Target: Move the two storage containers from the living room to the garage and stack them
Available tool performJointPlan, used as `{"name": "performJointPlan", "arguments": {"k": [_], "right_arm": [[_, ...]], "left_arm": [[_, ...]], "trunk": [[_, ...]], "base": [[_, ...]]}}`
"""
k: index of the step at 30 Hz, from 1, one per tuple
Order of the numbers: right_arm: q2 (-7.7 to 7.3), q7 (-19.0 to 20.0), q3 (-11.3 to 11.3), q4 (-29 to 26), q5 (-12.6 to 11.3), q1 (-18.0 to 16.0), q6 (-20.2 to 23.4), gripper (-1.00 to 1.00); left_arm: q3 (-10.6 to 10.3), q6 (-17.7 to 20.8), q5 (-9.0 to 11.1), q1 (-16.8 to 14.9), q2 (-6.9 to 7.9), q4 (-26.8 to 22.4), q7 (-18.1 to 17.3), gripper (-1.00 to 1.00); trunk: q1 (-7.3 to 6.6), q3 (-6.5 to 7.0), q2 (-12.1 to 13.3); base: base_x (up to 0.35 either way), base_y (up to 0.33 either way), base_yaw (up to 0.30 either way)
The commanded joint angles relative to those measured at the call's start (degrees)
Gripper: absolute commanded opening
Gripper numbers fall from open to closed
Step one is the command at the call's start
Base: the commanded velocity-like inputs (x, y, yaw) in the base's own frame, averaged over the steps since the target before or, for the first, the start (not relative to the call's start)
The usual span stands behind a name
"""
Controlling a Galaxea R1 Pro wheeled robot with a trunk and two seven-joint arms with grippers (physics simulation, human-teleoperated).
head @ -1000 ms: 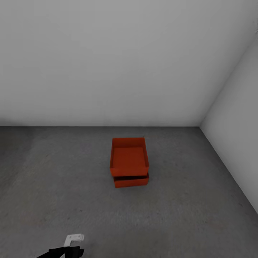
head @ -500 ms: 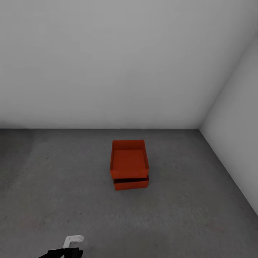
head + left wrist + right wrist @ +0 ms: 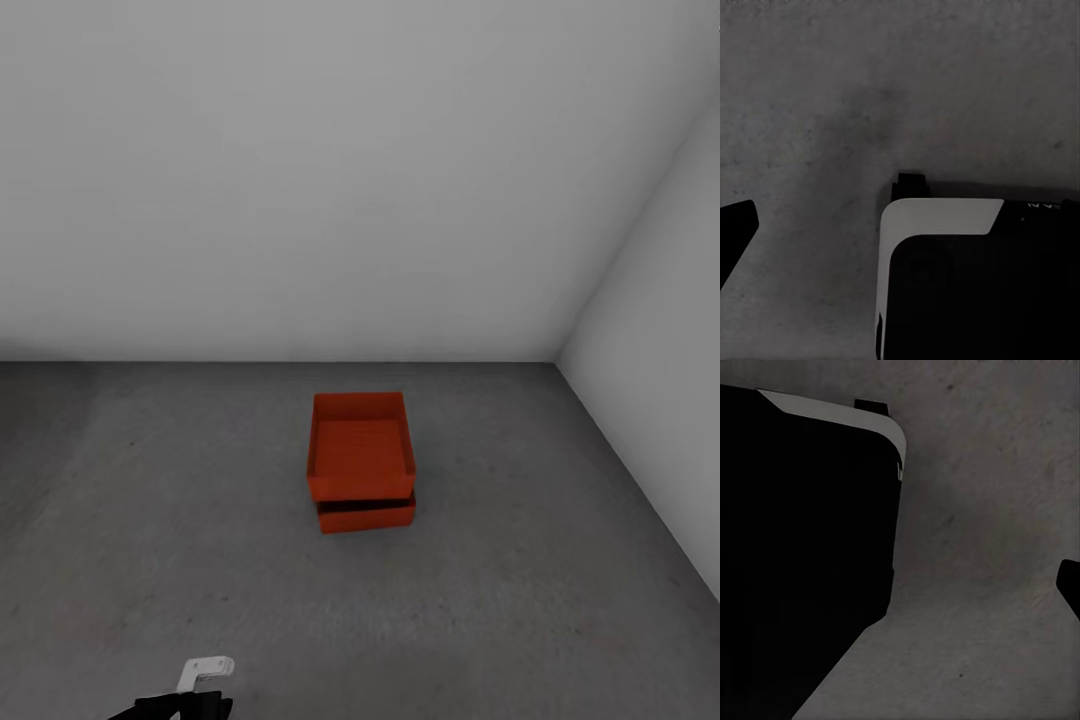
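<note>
Orange-red storage containers, pair, stacked on grey concrete floor (image 3: 150, 500) near white wall corner.
Upper bin (image 3: 360, 450) sat on lower bin (image 3: 366, 514), open-topped, low straight walls; my grippers' openings I couldn't tell.

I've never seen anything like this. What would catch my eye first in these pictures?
Two orange-red bins, the top container sitting on the bottom container, which peeks out at the front. They stand on the grey concrete floor in the middle of the head view, short of the bare white back wall and its corner with the side wall. Nothing is touching them.
</note>
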Motion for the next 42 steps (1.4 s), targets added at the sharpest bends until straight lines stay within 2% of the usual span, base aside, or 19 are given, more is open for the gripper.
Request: {"name": "performJointPlan", "arguments": {"k": [1, 13, 29, 33, 35, 42], "right_arm": [[0.07, -0.08, 0.47, 0.15, -0.57, -0.05, -0.3, 1.0], [0.18, -0.15, 0.52, 0.15, -0.62, -0.05, -0.29, 1.0], [0.19, -0.11, 0.52, 0.15, -0.57, -0.05, -0.23, 1.0], [0.19, -0.11, 0.53, 0.15, -0.57, -0.05, -0.22, 1.0], [0.24, -0.11, 0.53, 0.15, -0.57, -0.05, -0.22, 1.0], [0.27, -0.11, 0.53, 0.15, -0.57, -0.05, -0.22, 1.0]], "left_arm": [[-0.12, 0.33, 0.49, -0.03, 0.01, -0.01, -0.21, 1.0], [-0.08, 0.15, 0.5, 2.08, -0.36, -0.01, -0.28, 1.0], [-0.04, 0.01, 0.4, 3.92, -1.91, -0.01, -0.36, 1.0], [-0.04, -1.03, 0.41, 4.81, -3.03, -0.01, -0.37, 1.0], [-0.04, -1.52, 0.43, 6.21, -3.52, -0.01, -0.37, 1.0], [-0.04, -3.66, 0.61, 8.12, -3.59, -0.01, -0.37, 1.0]], "trunk": [[0.02, -0.05, -0.08], [0.02, 0.86, -0.08], [0.02, 2.28, -0.08], [0.02, 2.64, -0.08], [0.02, 2.82, -0.08], [0.02, 3.44, -0.08]], "base": [[0.0, 0.0, 0.0], [0.0, 0.0, 0.0], [0.0, 0.0, 0.0], [0.0, 0.0, 0.0], [0.0, 0.0, 0.0], [0.0, 0.0, 0.0]]}}
